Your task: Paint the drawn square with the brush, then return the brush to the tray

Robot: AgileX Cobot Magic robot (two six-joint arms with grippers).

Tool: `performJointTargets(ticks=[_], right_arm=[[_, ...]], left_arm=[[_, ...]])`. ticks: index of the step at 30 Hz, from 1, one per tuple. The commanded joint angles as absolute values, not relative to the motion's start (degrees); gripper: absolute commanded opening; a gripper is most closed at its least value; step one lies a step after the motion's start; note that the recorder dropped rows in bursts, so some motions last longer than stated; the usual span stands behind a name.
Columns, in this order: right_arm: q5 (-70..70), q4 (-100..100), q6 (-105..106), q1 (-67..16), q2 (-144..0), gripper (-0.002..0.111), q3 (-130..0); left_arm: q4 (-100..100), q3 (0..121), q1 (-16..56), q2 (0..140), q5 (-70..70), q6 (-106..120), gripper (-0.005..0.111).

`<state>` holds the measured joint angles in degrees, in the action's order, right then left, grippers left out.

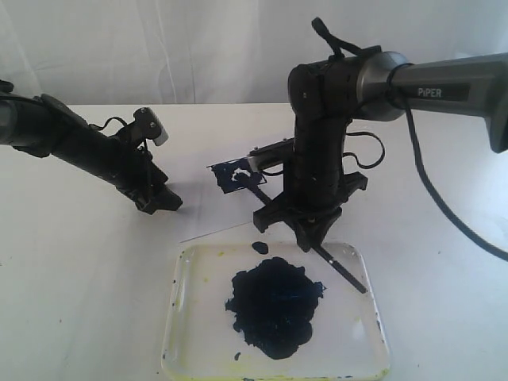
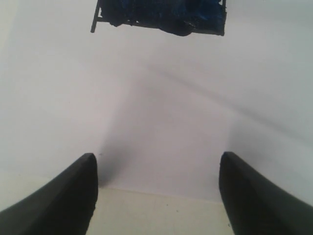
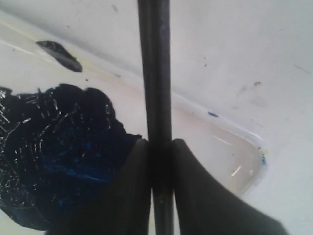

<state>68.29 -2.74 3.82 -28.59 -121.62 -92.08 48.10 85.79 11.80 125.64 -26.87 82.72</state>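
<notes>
— Where's the brush (image 1: 343, 271)?
— Clamped in my right claw (image 1: 316, 236), bristle end at the square, handle end over the tray (image 1: 176, 317). Left claw (image 2: 156, 196) gapes, idle.
— Risk?
— Dropped aslant, it rolls out, smearing the worktop (image 1: 79, 278).

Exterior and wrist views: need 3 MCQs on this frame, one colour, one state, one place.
1. Square inside is: A white; B dark blue; C yellow.
2. Left gripper is: A open, empty; B shut tight; C out of view.
3. Brush is: A lying on the square; B in the left gripper; C in the right gripper, over the tray.

Answers:
1. B: the left wrist view shows it dark blue.
2. A: its fingers stand wide apart with nothing between them.
3. C: in the right wrist view the jaws clamp the brush, with the tray beneath.
</notes>
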Motion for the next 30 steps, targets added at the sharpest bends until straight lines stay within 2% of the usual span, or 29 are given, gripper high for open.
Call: performJointTargets(ticks=[1, 12, 30], right_arm=[[67.2, -3.0, 5.2, -28.5, -122.1, 0.0, -92.5], [70.0, -4.7, 7.2, -28.6, -125.6, 0.0, -98.8], [70.0, -3.9, 7.4, -28.6, -128.8, 0.0, -100.8]], left_arm=[[42.6, 84.7, 12.1, 127.4, -27.6, 83.2, 0.072], [42.6, 84.7, 12.1, 127.4, -27.5, 83.2, 0.072], [42.6, 84.7, 12.1, 127.4, -27.8, 83.5, 0.072]])
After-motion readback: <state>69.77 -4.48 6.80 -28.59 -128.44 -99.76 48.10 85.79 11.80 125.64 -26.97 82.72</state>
